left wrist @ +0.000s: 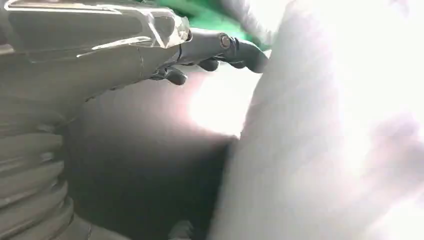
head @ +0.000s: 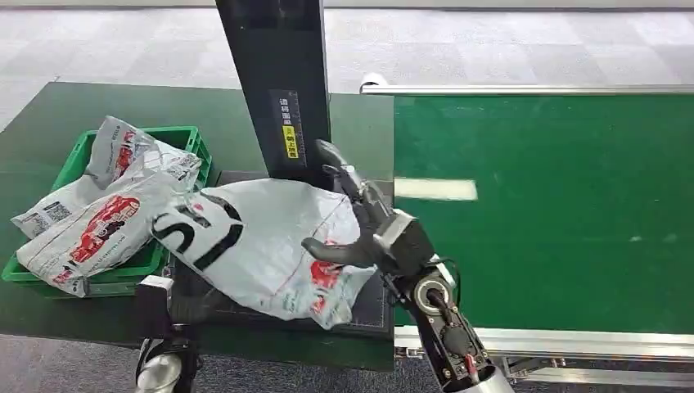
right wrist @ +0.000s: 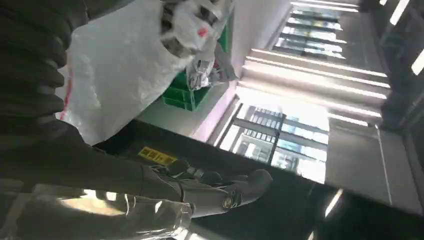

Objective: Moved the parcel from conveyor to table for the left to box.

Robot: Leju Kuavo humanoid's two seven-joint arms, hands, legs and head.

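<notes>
The parcel [head: 254,241] is coming down onto the dark pad [head: 372,307] just left of the right hand [head: 360,221], whose thumb touches its edge, fingers spread and holding nothing. The left hand [left wrist: 210,52] is beside it, grip unclear. Beyond sits a green crate [head: 78,155] of bags.

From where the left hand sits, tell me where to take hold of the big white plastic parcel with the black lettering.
Probably best gripped at its near-left corner, below the black lettering: the white plastic parcel is still raised there above the dark platform, limp and pinchable. Come from the robot's left, since the open right hand sits over its right edge and the green crate crowds the far-left end.
</notes>
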